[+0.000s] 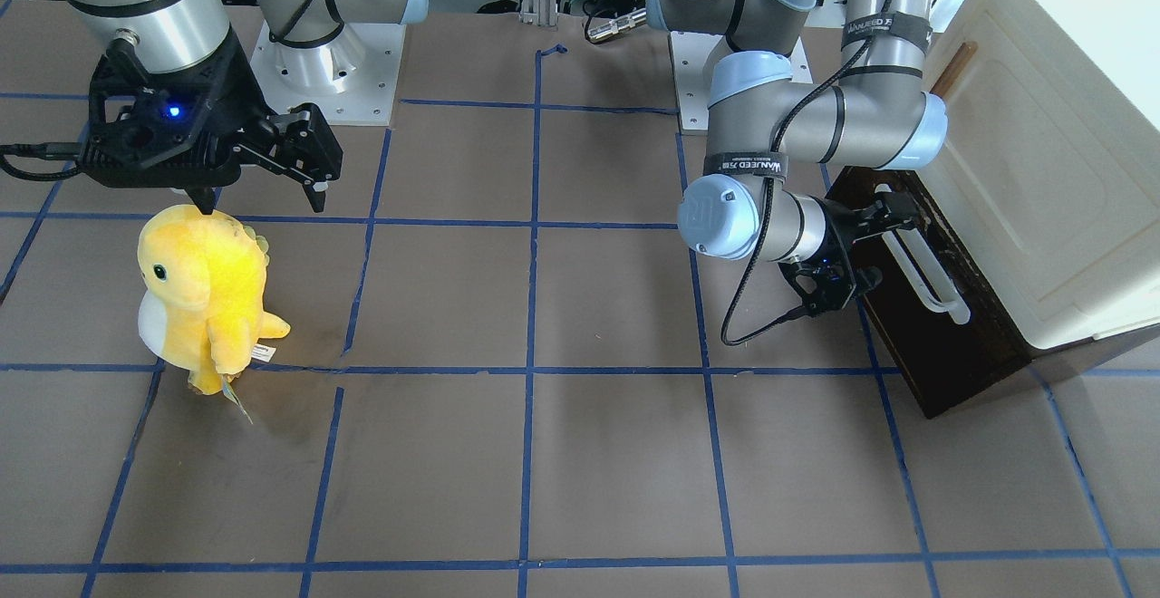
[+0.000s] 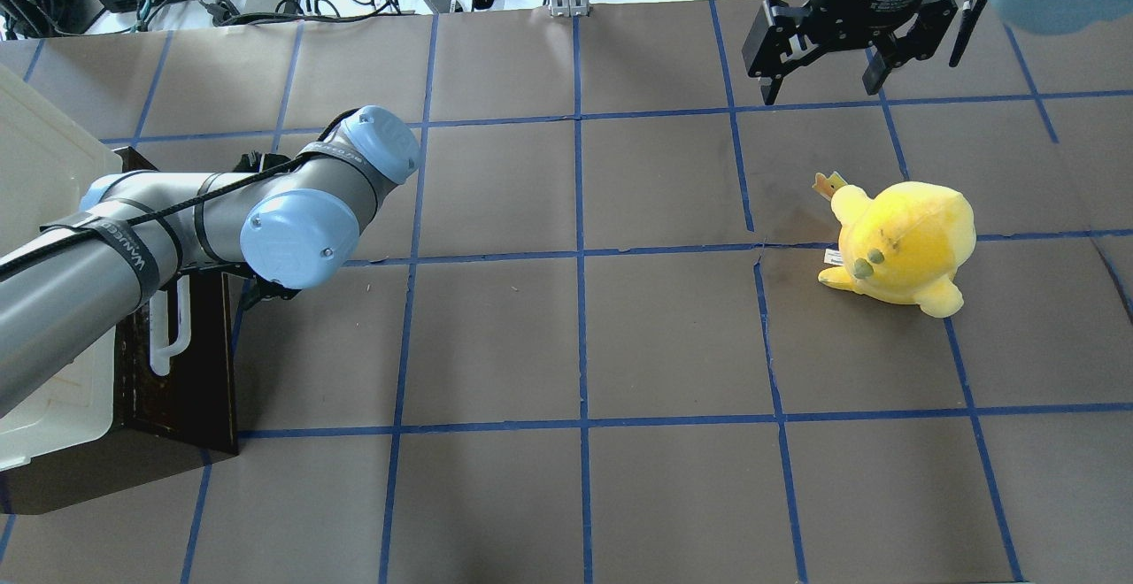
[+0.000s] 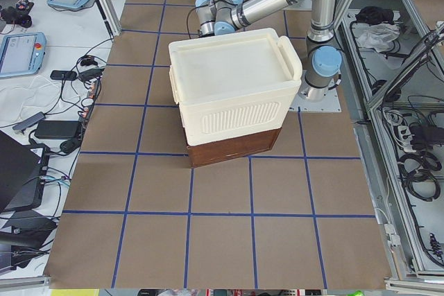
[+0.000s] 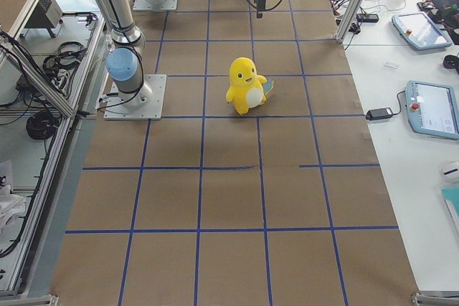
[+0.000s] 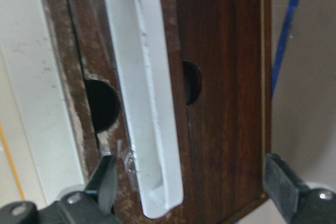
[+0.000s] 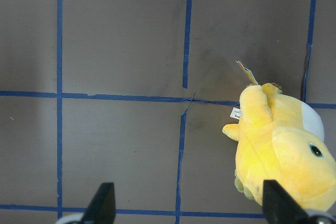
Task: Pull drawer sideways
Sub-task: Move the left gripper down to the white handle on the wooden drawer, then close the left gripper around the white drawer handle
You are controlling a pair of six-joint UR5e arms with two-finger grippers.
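Observation:
The drawer (image 1: 947, 353) has a dark brown front and sits under the cream-white cabinet (image 1: 1042, 172) well in from the table's edge. Its long white bar handle (image 1: 924, 267) fills the left wrist view (image 5: 149, 103). My left gripper (image 1: 893, 217) is open right in front of the drawer. One finger (image 5: 105, 179) is on each side of the handle's end, apart from it. In the overhead view my left arm hides this gripper, and the drawer front (image 2: 190, 363) shows below it. My right gripper (image 2: 819, 93) is open and empty, high above the table.
A yellow plush toy (image 1: 204, 294) stands on the table just below my right gripper (image 1: 263, 204); it also shows in the right wrist view (image 6: 283, 150). Brown table surface with blue tape lines lies between the two arms.

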